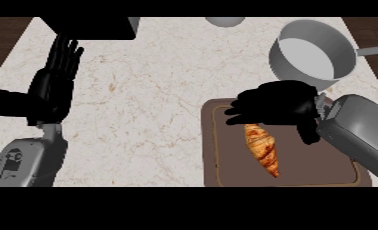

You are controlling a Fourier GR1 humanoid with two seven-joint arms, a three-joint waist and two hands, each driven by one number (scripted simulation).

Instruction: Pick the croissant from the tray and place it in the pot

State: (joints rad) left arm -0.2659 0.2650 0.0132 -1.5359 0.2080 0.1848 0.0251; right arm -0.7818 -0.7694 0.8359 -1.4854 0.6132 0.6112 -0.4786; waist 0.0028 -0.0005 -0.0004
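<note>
The croissant (263, 150) lay on the tray (303, 168), not yet lifted; the right hand (277, 105) covered its far end, grasp impossible to tell. Pot (314, 54) held nothing; left hand (53, 81) rested open

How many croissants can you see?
1. The croissant lies on the brown tray, its top end under the right hand. The hand could hide another.
</note>
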